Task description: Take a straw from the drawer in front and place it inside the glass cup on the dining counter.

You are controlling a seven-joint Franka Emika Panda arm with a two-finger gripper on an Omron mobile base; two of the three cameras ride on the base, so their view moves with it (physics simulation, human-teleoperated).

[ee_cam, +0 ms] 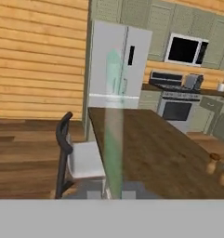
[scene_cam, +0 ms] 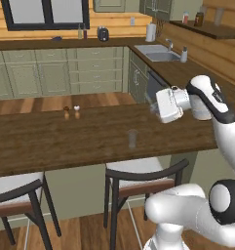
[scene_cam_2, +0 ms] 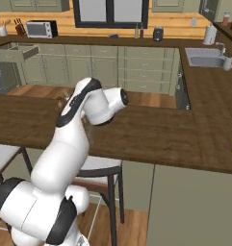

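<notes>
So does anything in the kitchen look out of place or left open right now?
One thing: a drawer in the back cabinet run, below the microwave, stands pulled out while the fronts beside it sit flush. On the dining counter the glass cup stands upright, nothing spilled.

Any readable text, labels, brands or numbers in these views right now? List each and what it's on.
None readable in any view.
The microwave, fridge and stove show plain faces with no legible lettering.
The bottles and jars on the back counter and shelf are too small and blurred to show any label.
</notes>
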